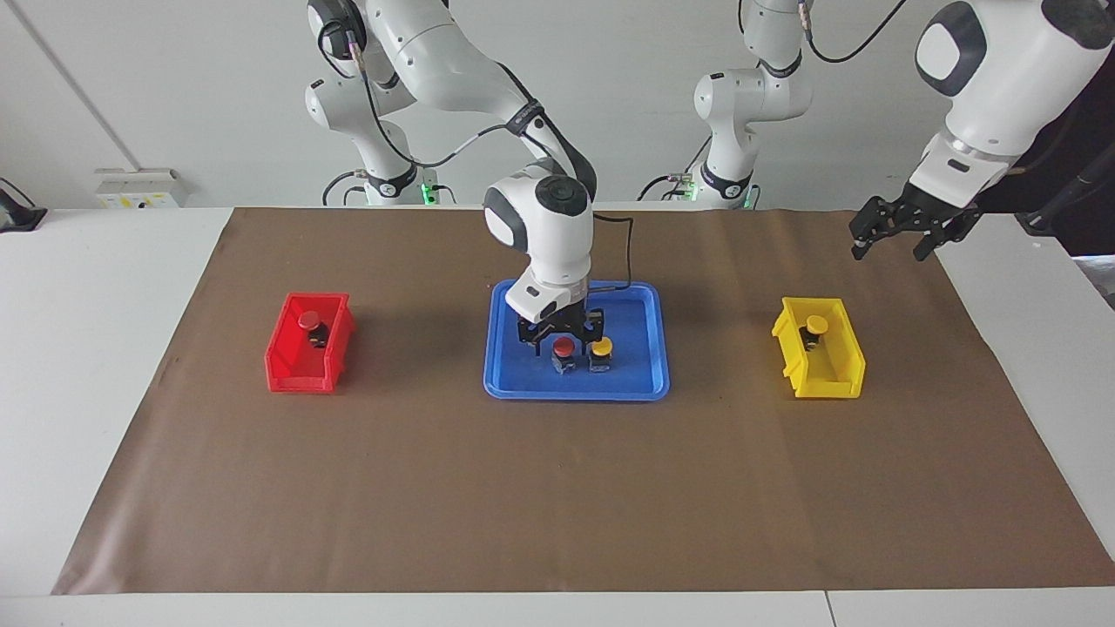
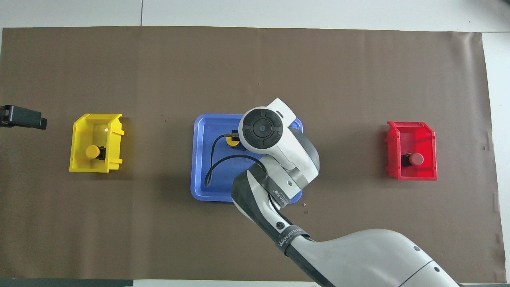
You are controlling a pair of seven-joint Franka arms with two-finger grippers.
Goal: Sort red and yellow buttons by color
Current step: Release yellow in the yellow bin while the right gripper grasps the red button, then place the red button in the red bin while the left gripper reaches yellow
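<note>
A red button [image 1: 564, 347] and a yellow button [image 1: 601, 348] stand side by side on the blue tray [image 1: 523, 383] in the middle of the table. My right gripper [image 1: 563, 335] is open and low over the tray, with a finger on each side of the red button. In the overhead view the right arm hides that button and only the yellow one [image 2: 232, 140] shows. A second red button [image 1: 308, 320] lies in the red bin [image 1: 287, 370]. A second yellow button [image 1: 816, 325] lies in the yellow bin [image 1: 836, 383]. My left gripper [image 1: 890, 248] is open and empty, and is moving, raised over the table's edge at its own end.
A brown mat [image 1: 557, 505] covers most of the table. The red bin stands toward the right arm's end, the yellow bin toward the left arm's end. The right gripper's black cable [image 2: 211, 167] loops over the tray.
</note>
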